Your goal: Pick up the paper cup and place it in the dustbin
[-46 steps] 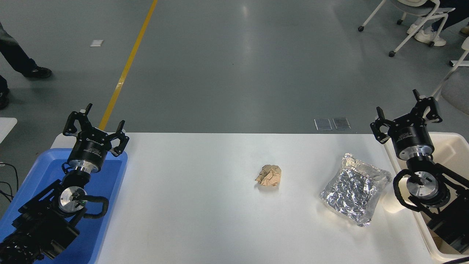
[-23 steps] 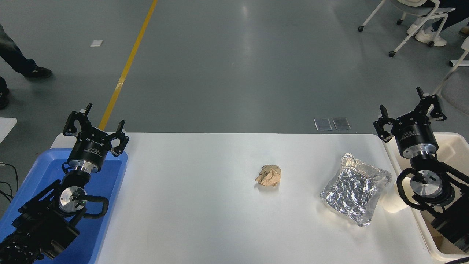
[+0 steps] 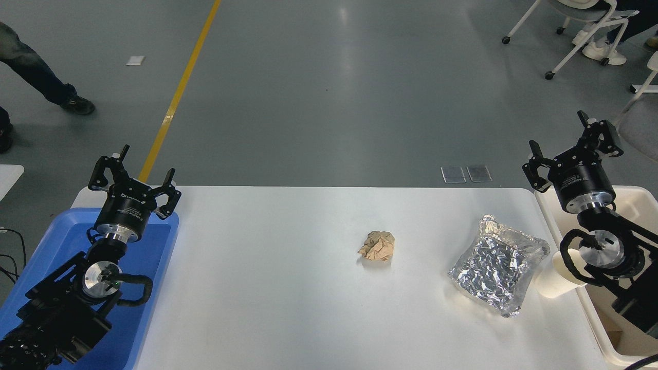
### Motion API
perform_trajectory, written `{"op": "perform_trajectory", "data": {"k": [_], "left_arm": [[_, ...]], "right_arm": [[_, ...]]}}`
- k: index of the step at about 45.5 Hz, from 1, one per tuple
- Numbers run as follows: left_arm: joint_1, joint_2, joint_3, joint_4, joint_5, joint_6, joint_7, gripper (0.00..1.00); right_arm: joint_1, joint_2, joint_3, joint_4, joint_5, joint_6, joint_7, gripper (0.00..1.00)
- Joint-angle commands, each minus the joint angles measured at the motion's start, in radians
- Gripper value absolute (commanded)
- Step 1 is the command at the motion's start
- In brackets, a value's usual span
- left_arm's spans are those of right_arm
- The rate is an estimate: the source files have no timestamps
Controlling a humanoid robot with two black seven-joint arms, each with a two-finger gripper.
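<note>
The paper cup (image 3: 555,280) is small and cream-white. It stands upright on the white table at the right, between the foil bag and the dustbin, partly hidden by my right arm. The dustbin (image 3: 629,203) is a cream-beige tub at the table's right edge. My right gripper (image 3: 571,143) is open and empty. It is raised above the dustbin's far left corner, well beyond the cup. My left gripper (image 3: 132,169) is open and parked at the lower left over the blue tray.
A crinkled silver foil bag (image 3: 497,270) lies just left of the cup. A crumpled brown paper ball (image 3: 378,245) sits mid-table. A blue tray (image 3: 149,246) is at the left edge. A person's legs are on the floor at far left, and chairs stand at top right.
My right arm has lifted and drawn slightly right and away, uncovering more of the paper cup. The person's leg at far left has stepped. The left arm has not moved.
</note>
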Motion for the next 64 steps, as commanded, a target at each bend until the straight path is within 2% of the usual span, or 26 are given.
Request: {"op": "perform_trajectory", "data": {"k": [1,4,7,11,17,25,34,39,46,56,64], "left_arm": [[0.000,0.000,0.000,0.001,-0.001,0.000,0.000,0.99],[0.000,0.000,0.000,-0.001,0.001,0.000,0.000,0.99],[0.000,0.000,0.000,0.001,0.001,0.000,0.000,0.99],[0.000,0.000,0.000,0.001,0.001,0.000,0.000,0.99],[0.000,0.000,0.000,-0.001,-0.001,0.000,0.000,0.99],[0.000,0.000,0.000,0.001,-0.001,0.000,0.000,0.99],[0.000,0.000,0.000,-0.001,-0.001,0.000,0.000,0.99],[-0.001,0.000,0.000,-0.001,-0.001,0.000,0.000,0.99],[-0.002,0.000,0.000,-0.001,-0.001,0.000,0.000,0.99],[-0.001,0.000,0.000,-0.001,-0.001,0.000,0.000,0.99],[-0.002,0.000,0.000,-0.001,-0.001,-0.001,0.000,0.99]], "right_arm": [[0.222,-0.132,-0.434,-0.004,0.004,-0.015,-0.060,1.00],[0.361,-0.145,-0.690,-0.006,0.012,-0.015,-0.121,1.00],[0.489,-0.139,-0.948,-0.006,0.016,-0.015,-0.158,1.00],[0.636,-0.108,-1.242,-0.009,0.019,-0.015,-0.164,1.00],[0.788,-0.068,-1.491,-0.007,0.010,-0.003,-0.163,1.00],[0.882,-0.070,-1.527,-0.009,-0.013,-0.001,-0.160,1.00],[1.015,-0.065,-1.565,-0.003,-0.197,0.016,-0.158,1.00],[1.046,-0.051,-1.599,0.000,-0.242,0.124,-0.158,1.00],[1.139,-0.018,-1.752,0.039,-0.243,0.287,-0.158,1.00],[1.308,0.029,-2.016,0.183,-0.260,0.365,-0.158,1.00],[1.399,0.029,-2.084,0.303,-0.381,0.430,-0.158,1.00]]}}
